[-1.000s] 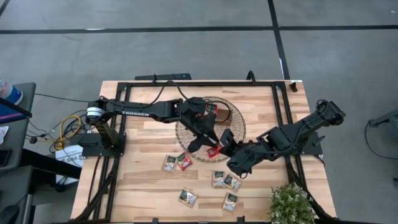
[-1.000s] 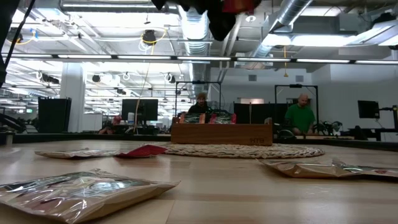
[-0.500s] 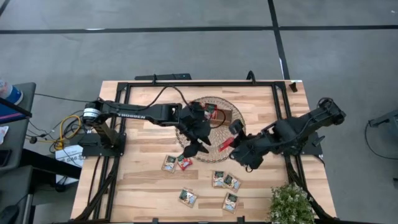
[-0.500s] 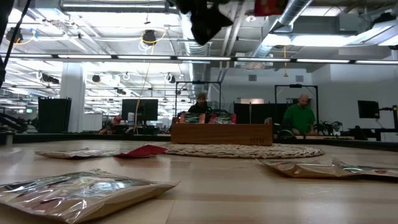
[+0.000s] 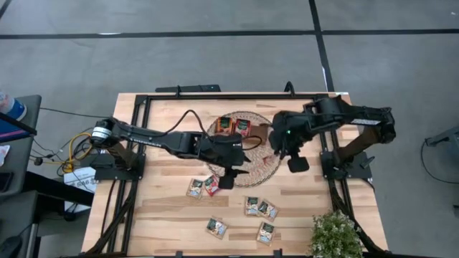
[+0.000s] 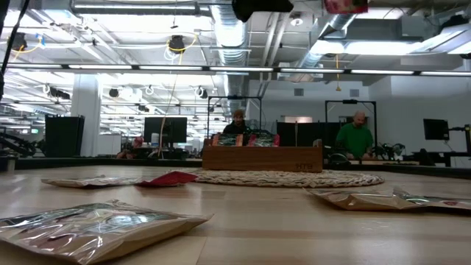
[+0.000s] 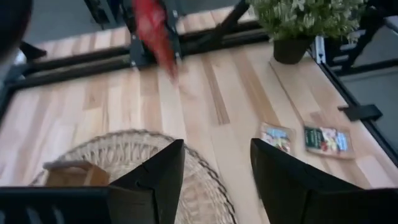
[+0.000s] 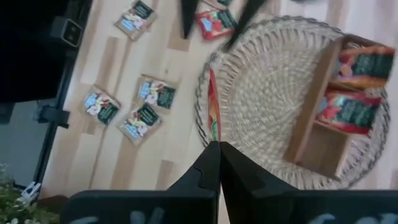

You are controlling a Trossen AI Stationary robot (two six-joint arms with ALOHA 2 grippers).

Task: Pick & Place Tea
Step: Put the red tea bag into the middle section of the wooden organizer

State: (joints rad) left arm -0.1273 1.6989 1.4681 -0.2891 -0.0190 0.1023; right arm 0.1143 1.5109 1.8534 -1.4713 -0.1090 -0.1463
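Note:
My right gripper (image 5: 275, 149) hangs high over the right part of the round wicker mat (image 5: 257, 166), shut on a red-orange tea sachet (image 8: 212, 112). That sachet also shows at the top of the low view (image 6: 346, 6). The wooden tray (image 8: 314, 134) rests on the mat and holds red-orange sachets (image 8: 351, 109). My left gripper (image 7: 217, 168) is open with nothing between its fingers, over the mat's near edge (image 5: 228, 175). Several more sachets (image 5: 252, 206) lie flat on the table. My right gripper pinches the red-orange sachet between its two shut fingers by its upper edge (image 8: 213, 138). The fingers point steeply down. The sachet hangs below them, seen edge-on in the wrist view, clear of the mat and the table.
A potted plant (image 5: 336, 233) stands at the near right corner. Black frame rails (image 5: 326, 136) run along the table's sides. Loose sachets (image 5: 195, 188) lie near the front (image 6: 96, 228) and by the left gripper. People sit in the room behind the table.
My right gripper has lifted the red-orange sachet higher and swung toward the far edge, over the mat's right part, rolling its wrist as it went. My left gripper has stayed over the mat's near edge.

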